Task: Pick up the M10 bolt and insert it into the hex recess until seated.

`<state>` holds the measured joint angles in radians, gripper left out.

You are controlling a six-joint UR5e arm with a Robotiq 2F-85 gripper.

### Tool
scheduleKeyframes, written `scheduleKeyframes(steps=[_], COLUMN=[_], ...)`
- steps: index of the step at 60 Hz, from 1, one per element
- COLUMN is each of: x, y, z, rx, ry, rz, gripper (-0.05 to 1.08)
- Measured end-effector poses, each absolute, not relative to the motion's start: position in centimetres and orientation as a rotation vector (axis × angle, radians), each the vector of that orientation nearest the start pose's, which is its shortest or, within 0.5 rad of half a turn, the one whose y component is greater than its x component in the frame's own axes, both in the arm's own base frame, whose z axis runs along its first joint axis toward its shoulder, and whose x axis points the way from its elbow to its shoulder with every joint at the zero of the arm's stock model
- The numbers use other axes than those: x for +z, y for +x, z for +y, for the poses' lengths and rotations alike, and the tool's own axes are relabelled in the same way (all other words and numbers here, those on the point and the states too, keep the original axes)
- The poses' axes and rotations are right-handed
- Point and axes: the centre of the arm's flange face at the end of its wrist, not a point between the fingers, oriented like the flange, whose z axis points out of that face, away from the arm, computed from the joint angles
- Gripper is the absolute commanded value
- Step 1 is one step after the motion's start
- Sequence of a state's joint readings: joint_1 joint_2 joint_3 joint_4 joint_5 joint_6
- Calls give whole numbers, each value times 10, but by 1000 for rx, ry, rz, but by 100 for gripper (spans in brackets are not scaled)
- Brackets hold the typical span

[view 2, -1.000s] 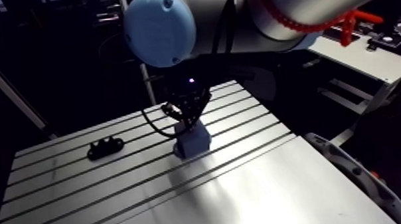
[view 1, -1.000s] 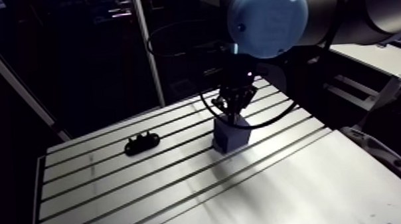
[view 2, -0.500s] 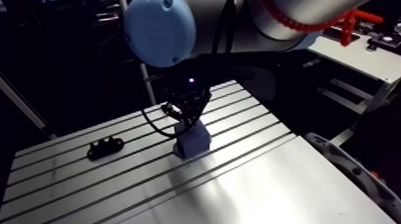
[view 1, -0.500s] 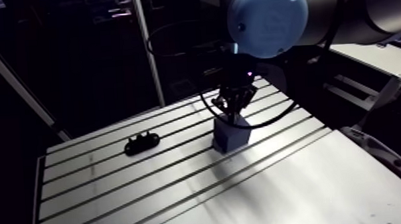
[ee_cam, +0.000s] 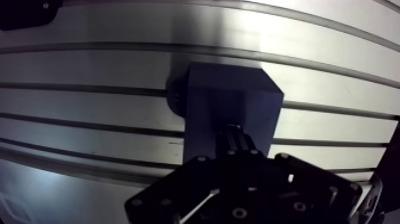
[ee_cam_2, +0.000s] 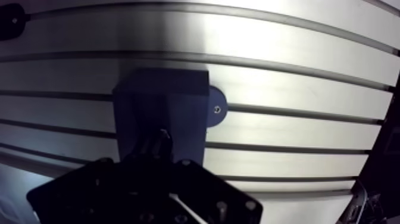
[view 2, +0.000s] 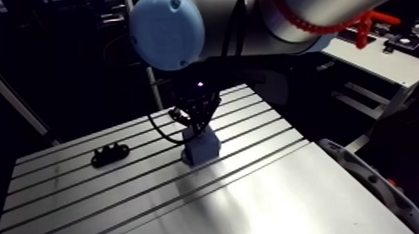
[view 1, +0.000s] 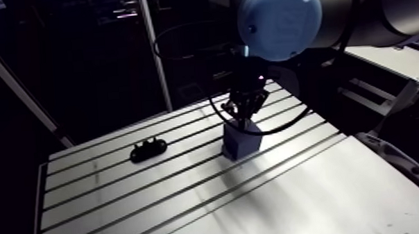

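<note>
M10 bolt: we cannot pick it out in either view. The spot where the gripper's tip meets the block is dark and covered by the gripper's own body.
Hex recess: it is hidden beneath the gripper, and we see none of it.
Blue block (ee_cam: pixel 229 113): a box with a flat top, standing upright on the table. In the wrist view we see its top face directly under the gripper. In the arm view we see it on the far half of the table, straddling one of the slots.
Round tab (ee_cam_2: pixel 215 109): a small blue disc with a screw at its centre. It juts from the foot of the block, lies flat on the table, and sits right over a slot.
Gripper (ee_cam: pixel 238 140): it comes straight down from the wrist onto the block, with its tip over the part of the top face nearest its own body. We cannot tell whether the tip touches the block or hangs just above it.
Grip: we cannot tell whether the gripper is clamped on anything or released. Its tip shows only as one dark ridged shape.
Black part (view 1: pixel 148 150): a low, lumpy piece lying flat on the table, well apart from the block. In the wrist view we catch only its edge, ahead of the gripper and off to one side.
Table (view 1: pixel 155 198): slotted aluminium, with its slots running parallel past the block on both sides. We see a bright patch of glare on the metal near the block.
</note>
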<state>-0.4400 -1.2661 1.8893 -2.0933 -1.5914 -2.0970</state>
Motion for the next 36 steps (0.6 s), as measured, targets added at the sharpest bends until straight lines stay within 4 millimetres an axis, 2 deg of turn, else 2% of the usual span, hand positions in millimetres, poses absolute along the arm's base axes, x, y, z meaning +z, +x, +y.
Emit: scheduleKeyframes(steps=[36], x=[236], y=[-540], z=[109], rx=[-39], ry=[-136], rz=[3049], gripper=[108])
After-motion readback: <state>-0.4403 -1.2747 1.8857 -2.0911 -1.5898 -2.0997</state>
